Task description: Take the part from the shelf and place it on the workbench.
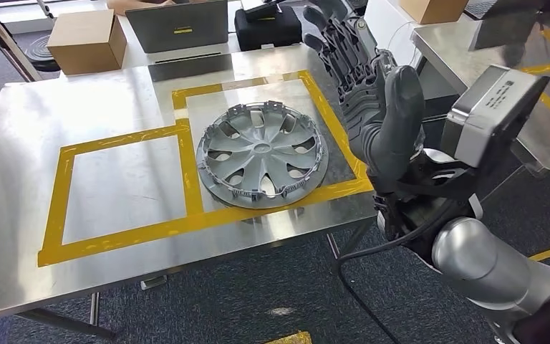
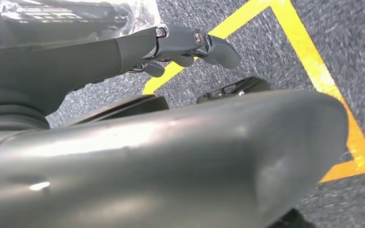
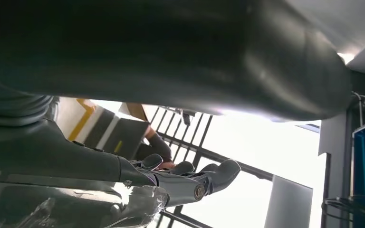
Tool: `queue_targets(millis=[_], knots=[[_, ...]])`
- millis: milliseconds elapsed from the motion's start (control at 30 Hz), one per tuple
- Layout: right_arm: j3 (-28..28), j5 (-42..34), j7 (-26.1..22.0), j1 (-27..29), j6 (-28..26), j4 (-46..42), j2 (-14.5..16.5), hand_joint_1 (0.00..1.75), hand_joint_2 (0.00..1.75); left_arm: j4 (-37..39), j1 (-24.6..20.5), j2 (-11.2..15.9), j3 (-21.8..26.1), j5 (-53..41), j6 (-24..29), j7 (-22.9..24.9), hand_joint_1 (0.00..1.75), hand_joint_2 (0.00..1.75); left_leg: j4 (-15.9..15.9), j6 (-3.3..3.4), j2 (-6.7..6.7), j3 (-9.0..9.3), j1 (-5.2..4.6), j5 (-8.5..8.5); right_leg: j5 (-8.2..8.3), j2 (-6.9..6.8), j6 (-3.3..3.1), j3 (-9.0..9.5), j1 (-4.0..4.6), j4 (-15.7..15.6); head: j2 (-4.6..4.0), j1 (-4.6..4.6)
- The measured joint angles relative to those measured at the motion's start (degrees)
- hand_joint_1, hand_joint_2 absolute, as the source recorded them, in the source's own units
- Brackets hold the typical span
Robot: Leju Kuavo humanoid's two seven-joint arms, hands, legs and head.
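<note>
The part [image 1: 261,155] is laid flat on the workbench [image 1: 21,136], inside the yellow tape. The right hand [image 1: 372,107] is raised beside it, fingers spread, nothing held. Placement is judged done; only withdrawal is called for.

A silver-grey plastic wheel cover [image 1: 262,155] with a soft satin sheen lies on the brushed-metal workbench [image 1: 36,129], whose surface shows dull, streaky reflections. Glossy yellow tape [image 1: 118,233] marks out rectangles on the metal, its edges slightly scuffed. Near the far edge sit a matt brown cardboard box [image 1: 86,41] and a black textured plastic case [image 1: 266,29]. The right hand [image 1: 372,100] is matt dark-grey plastic; its arm [image 1: 494,269] is smooth polished silver. The floor [image 1: 258,301] is rough grey carpet.
</note>
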Motion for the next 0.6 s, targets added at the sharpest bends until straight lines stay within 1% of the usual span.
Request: queue_targets(millis=[133,267,367,433,467,500,533,567,600], knots=[[-1.03,-3.47,-2.84,7.33,1.32,-0.78,-1.92,0.0,0.0,0.02,0.3,0.02,0.67,0.92,0.68,-0.3,0.0,0.0,0.04,0.09,0.01,0.0,-0.1,-0.11,0.01,-0.01,0.04,0.01,-0.1,-0.07,0.0,-0.02],[-1.59,-2.59,-4.89,12.37,1.7,-1.81,-2.75,0.0,0.0,0.19,1.19,0.16,0.84,0.82,0.68,0.9,0.0,0.0,0.08,0.3,0.01,0.0,-0.31,-0.23,0.0,-0.01,0.18,0.01,-0.31,-0.07,0.0,-0.02],[-2.26,-1.53,-5.43,14.37,1.88,-2.76,-3.15,0.0,0.0,0.37,1.87,0.28,0.87,1.05,0.71,1.22,0.0,0.0,0.12,0.61,0.0,-0.01,-0.59,-0.33,0.03,-0.05,0.48,0.04,-0.57,-0.12,0.0,-0.03],[-2.88,-0.68,-5.66,15.25,1.88,-3.45,-3.34,0.0,0.0,0.45,2.15,0.33,0.88,1.22,0.78,1.27,0.0,0.0,-0.18,1.03,-0.01,0.03,-0.64,-0.02,0.24,-0.14,0.87,0.19,-0.66,-0.31,0.0,-0.06],[-3.25,-0.2,-5.8,15.63,1.89,-3.83,-3.45,0.0,0.0,0.47,2.22,0.32,0.88,1.29,0.83,1.23,0.0,0.0,-0.54,1.29,0.0,0.14,-0.51,0.31,-0.03,0.08,1.07,0.16,-0.69,-0.2,0.0,-0.04],[-3.64,0.21,-5.94,15.97,1.92,-4.2,-3.59,0.0,0.0,0.48,2.24,0.31,0.88,1.35,0.88,1.16,0.0,0.0,-0.93,1.56,0.0,0.22,-0.33,0.68,-0.91,0.53,1.24,-0.14,-0.7,0.64,0.0,-0.02],[-3.98,0.53,-6.06,16.27,1.96,-4.54,-3.75,0.0,0.0,0.48,2.21,0.26,0.88,1.38,0.92,1.06,0.0,0.0,-1.29,1.76,0.01,0.26,-0.14,0.95,-2.47,1.12,1.34,-0.91,-0.72,2.57,0.0,0.11],[-4.3,0.78,-6.16,16.62,2.01,-4.82,-3.92,0.0,0.0,0.48,2.18,0.19,0.88,1.42,0.94,0.96,0.0,0.0,-1.4,1.9,0.01,0.24,-0.03,1.13,-4.59,1.72,1.43,-2.18,-0.78,5.71,0.0,0.31],[-4.54,1.0,-6.21,17.0,2.06,-5.03,-4.05,0.0,0.0,0.48,2.16,0.12,0.88,1.45,0.95,0.86,0.0,0.0,-1.42,1.98,-0.02,0.13,0.0,1.21,-6.65,2.07,1.51,-3.76,-0.81,9.65,0.0,0.5]])
